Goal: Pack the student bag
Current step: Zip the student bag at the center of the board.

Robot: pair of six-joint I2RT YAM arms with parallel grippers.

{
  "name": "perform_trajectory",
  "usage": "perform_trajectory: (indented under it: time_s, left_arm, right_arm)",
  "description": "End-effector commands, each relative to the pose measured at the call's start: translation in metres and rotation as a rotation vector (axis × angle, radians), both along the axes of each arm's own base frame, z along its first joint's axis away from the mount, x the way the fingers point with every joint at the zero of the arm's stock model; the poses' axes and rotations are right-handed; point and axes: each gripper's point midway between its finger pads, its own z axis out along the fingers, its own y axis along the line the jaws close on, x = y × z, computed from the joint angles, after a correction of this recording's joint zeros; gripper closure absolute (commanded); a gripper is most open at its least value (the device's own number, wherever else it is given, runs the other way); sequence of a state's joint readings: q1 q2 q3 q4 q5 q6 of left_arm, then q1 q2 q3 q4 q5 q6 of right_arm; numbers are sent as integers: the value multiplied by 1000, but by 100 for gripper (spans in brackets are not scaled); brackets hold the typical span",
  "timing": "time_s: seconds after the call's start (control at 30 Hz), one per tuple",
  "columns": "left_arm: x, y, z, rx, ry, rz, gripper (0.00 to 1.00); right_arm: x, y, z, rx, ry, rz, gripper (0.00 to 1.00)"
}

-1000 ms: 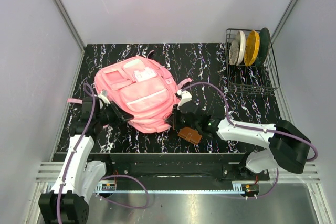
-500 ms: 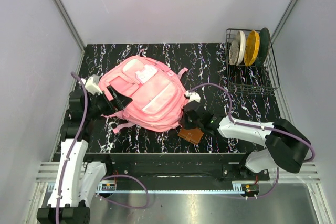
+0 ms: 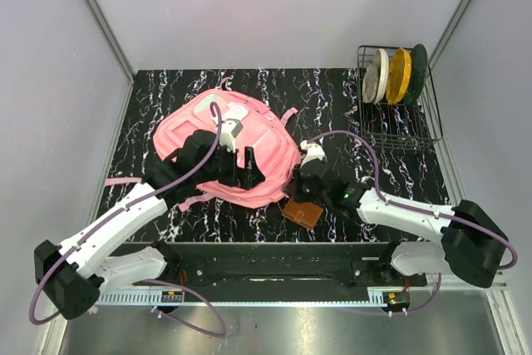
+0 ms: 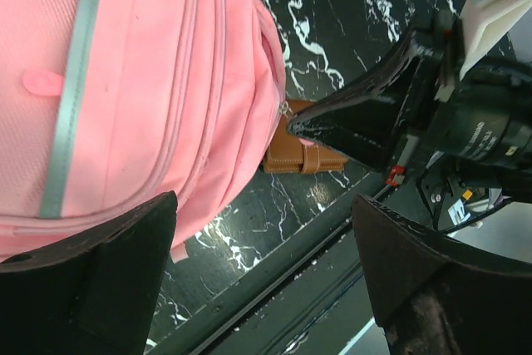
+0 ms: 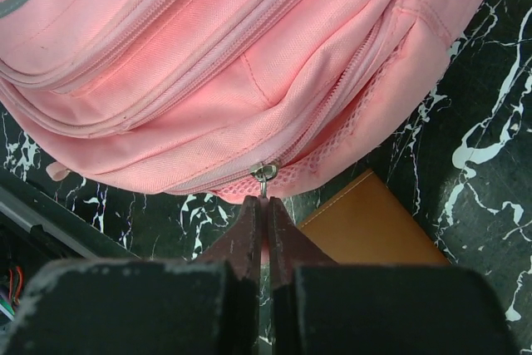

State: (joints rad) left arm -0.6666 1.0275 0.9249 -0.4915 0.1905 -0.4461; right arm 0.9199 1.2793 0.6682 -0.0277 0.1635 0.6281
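The bag (image 3: 274, 154) lies flat on the left-centre of the bench (image 3: 349, 106), front pockets up. At its near edge the right end effector (image 5: 264, 205) is pinched closed on the zip pull (image 5: 264, 172). The left end effector (image 4: 264, 222) hangs just over the bag's near part with its jaws spread wide, holding nothing.

We judge the step in hand to be opening that zip. To do it well, we would press the left end effector down on the fabric to steady it, then draw the pull along the line of the teeth, never away from the bag.

A brown wallet (image 3: 301, 214) sits just beside the near edge. The bench is black with white veining. A wire rack (image 3: 397, 122) of plates (image 3: 397, 75) stands in the far right corner, and pale walls close the space in.
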Motion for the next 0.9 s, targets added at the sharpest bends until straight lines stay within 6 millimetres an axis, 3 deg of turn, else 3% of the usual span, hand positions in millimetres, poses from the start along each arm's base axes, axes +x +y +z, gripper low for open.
perform_trajectory:
  time_s: [0.0,0.23,0.33,0.37,0.43,0.53,0.73,0.83,0.87]
  left_arm:
    - [-11,-6,-1,-1,-3,51,11]
    - [-42,14,-31,124,128,329,13]
    - [-57,18,-48,19,221,453,12]
    - [-57,13,-46,-49,229,462,12]
    - [-60,20,-59,-132,270,528,12]
    - [-52,21,-63,-249,265,597,12]
    - [-25,-1,-54,-363,208,628,11]
    - [-8,-5,-60,-389,212,660,10]
    - [1,4,-72,-387,223,700,11]
  right_arm:
    - [1,-6,11,18,-23,-35,100]
    - [1,-8,2,3,-1,-56,100]
    - [2,-3,6,21,-2,-50,100]
    - [1,-1,7,24,1,-43,100]
    - [2,0,8,23,0,-38,100]
    - [2,1,9,24,-3,-28,100]
    - [0,1,11,26,-11,-15,100]
    - [-3,3,14,34,-15,-4,100]
    - [-4,4,15,38,-16,2,100]
